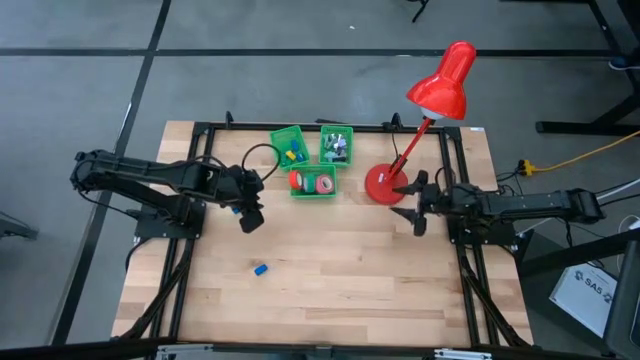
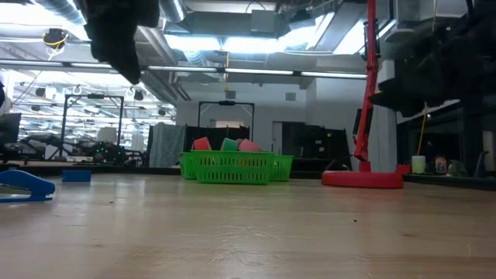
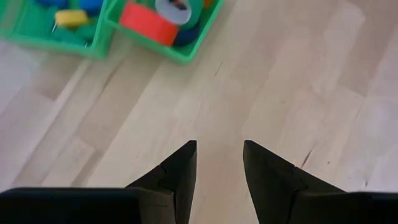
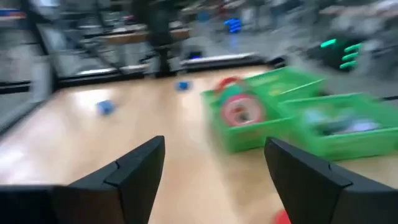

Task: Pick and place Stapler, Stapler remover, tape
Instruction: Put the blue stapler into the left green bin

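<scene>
The left gripper (image 1: 250, 222) hangs above bare wood, fingers apart by a narrow gap, nothing between them. A small blue stapler (image 1: 260, 269) lies alone nearer the front. Three green baskets (image 1: 288, 144) sit at the far middle; the tape (image 1: 312, 182) rolls fill the nearest. A red lamp (image 1: 383, 184) stands right of them. The right gripper (image 1: 414, 203), spread wide and empty, hovers beside its base. The wooden table (image 1: 340, 280) faces a workshop.
</scene>
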Motion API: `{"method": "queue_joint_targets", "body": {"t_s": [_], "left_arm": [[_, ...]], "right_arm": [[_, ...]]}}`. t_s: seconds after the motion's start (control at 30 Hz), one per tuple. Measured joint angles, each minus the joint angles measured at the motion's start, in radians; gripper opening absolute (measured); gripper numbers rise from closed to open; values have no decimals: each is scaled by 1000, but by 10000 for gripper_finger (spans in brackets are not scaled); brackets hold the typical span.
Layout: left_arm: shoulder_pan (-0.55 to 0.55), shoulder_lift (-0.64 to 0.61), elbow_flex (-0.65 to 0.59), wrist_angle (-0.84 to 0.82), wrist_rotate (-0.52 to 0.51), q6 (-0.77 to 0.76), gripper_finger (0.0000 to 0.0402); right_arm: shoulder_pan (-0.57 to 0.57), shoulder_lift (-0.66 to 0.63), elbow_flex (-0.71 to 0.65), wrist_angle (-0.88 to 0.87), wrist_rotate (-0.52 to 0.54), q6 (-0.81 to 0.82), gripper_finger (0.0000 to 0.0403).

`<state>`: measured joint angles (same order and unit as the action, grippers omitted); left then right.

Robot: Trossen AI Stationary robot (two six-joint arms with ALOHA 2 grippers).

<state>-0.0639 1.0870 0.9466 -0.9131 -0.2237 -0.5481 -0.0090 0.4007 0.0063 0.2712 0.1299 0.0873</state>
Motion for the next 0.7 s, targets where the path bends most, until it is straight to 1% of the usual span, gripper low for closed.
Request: {"method": "queue_joint_targets", "body": {"t_s": [0.07,0.17,0.27,0.3,0.33,0.37,0.4,0.57,0.7], "left_arm": [[-1,0,0,-14,-2,-28,127],[-17,0,-9,-10,-8,-41,127],[-37,0,-23,-6,-10,-41,127],[-42,0,-28,-9,-10,-41,127],[-48,0,-33,-10,-15,-41,127],[-54,0,-39,-10,-20,-41,127],[-57,0,-43,-13,-26,-41,127],[-66,0,-56,-15,-63,-41,127],[-66,0,-56,-13,-83,-41,127]], "right_arm": [[0,0,0,-18,-101,32,282],[0,0,0,13,-294,36,282],[1,-3,0,32,-485,-5,282],[1,-8,0,32,-529,-32,282],[1,-12,0,32,-548,-59,282],[-2,-18,0,31,-541,-78,282],[-5,-26,0,31,-509,-90,282],[-31,-77,0,22,-260,-96,282],[-35,-125,0,-64,-127,-94,282]]}}
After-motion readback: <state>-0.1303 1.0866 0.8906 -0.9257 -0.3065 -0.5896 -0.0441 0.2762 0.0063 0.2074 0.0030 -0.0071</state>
